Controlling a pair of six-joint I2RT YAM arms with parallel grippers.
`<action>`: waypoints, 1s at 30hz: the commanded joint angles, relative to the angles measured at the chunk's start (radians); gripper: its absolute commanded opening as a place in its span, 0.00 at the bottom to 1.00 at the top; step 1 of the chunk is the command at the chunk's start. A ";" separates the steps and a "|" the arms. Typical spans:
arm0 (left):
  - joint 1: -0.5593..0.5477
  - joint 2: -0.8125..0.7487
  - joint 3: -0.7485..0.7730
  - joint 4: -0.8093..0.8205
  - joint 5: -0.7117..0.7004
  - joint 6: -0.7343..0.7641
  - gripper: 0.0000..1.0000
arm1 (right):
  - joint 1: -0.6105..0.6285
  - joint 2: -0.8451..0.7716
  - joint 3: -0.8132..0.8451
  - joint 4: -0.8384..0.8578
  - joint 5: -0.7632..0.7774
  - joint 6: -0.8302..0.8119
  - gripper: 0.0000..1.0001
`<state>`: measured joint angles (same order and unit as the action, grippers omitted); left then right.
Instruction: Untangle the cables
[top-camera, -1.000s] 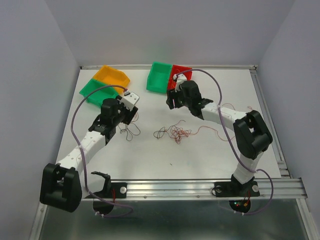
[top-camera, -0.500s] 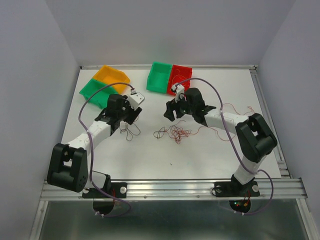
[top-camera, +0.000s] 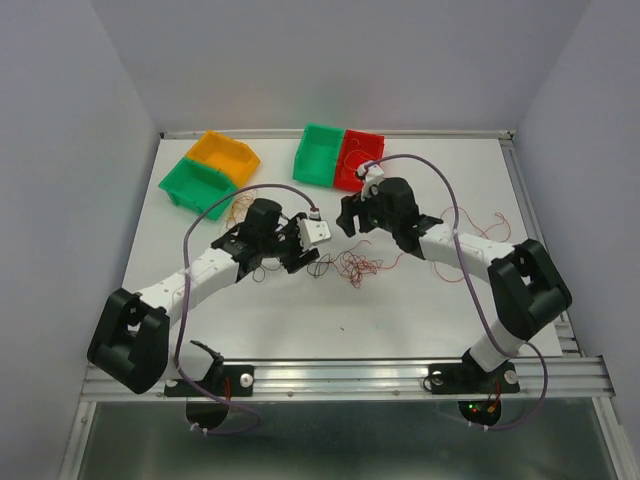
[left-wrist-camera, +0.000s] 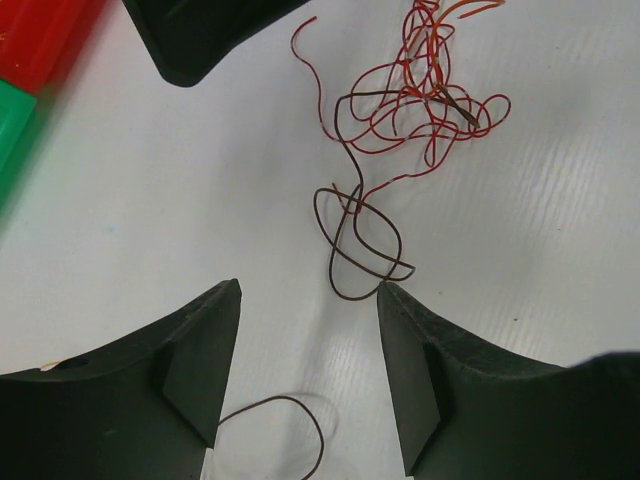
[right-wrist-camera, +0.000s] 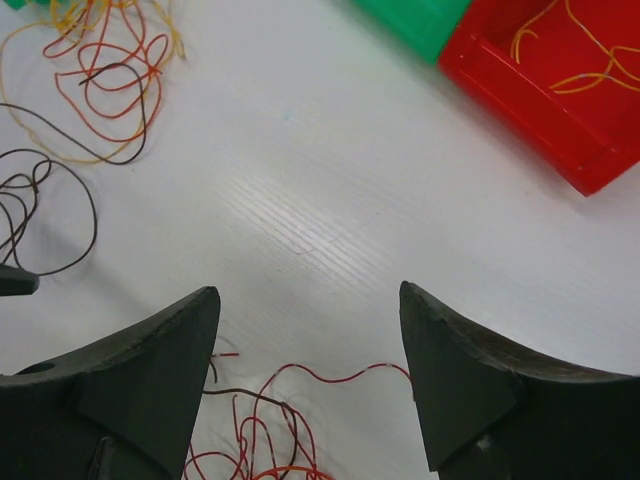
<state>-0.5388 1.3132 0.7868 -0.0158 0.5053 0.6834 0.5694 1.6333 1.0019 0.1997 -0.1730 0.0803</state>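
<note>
While we read the overhead view from its left edge, left bins: an orange bin and a left green bin touch at the upper left of the white table.
Loose cluster: orange and red cables lie in loops just below those bins; in the right wrist view they fill the upper left corner.
Left gripper: we see its jaws standing wide and clamping nothing, low over the table left of centre.
Dark cable: a loop lies just ahead of the left fingertips, its near end beside the finger at lower right of the left wrist view. A second dark curl lies between the fingers at that view's bottom edge.
Red tangle: we find it at the centre of the overhead view, joined to the dark loop.
Right gripper: jaws wide, bare table between them; red strands lie at the bottom of its view.
Centre bins: a centre green bin and a red bin touch at upper centre; the red one holds orange strands.
Right side: faint red wire trails beside the right arm.
</note>
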 joint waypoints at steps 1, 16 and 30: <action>-0.022 -0.005 0.036 -0.036 0.068 0.007 0.68 | -0.040 -0.059 -0.061 0.111 0.154 0.091 0.78; -0.092 0.172 0.089 -0.089 0.067 -0.015 0.65 | -0.155 -0.254 -0.278 0.322 0.310 0.223 0.77; -0.101 0.354 0.189 -0.073 -0.027 -0.064 0.35 | -0.157 -0.293 -0.313 0.360 0.290 0.226 0.76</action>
<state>-0.6331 1.6444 0.9318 -0.0872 0.4992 0.6296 0.4133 1.3750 0.7189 0.4858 0.1123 0.2962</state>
